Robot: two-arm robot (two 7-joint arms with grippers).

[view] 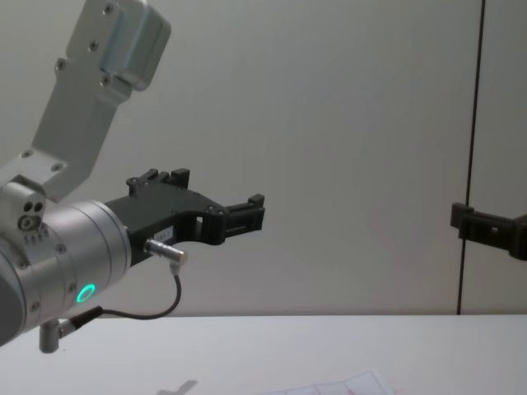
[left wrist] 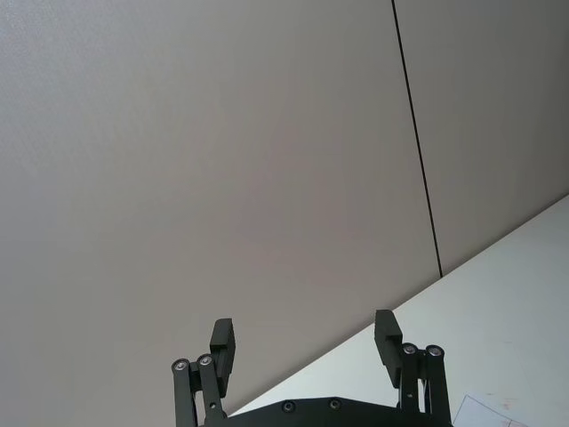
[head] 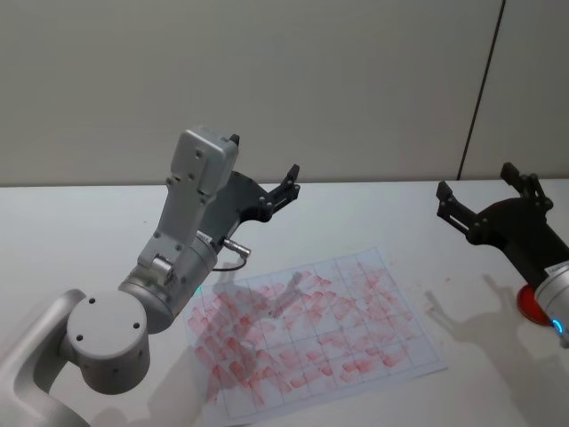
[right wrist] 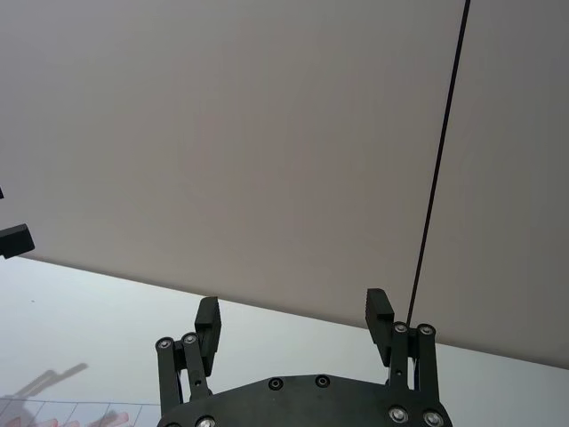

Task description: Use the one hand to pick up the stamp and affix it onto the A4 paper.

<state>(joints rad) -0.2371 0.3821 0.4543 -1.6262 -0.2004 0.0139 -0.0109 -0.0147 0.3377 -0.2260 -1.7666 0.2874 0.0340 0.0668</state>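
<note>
Black two-finger right end effector [head: 476, 185] wide open, empty, high beside white red-printed A4 paper [head: 391, 351]; centre stamp squarely between fingers before closing; left end effector [head: 263, 160] parked above paper's left edge, open, empty.

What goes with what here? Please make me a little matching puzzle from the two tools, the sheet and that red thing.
Things:
1. left tool
2. right tool
3. A4 paper
4. red disc

States:
A. flat on the table, covered in red marks
B. open, raised, blue ring on its arm
C. on the robot's right, partly hidden
D. open, raised, green ring on its arm

Pairs: 1-D; 2-B; 3-A; 4-C
</note>
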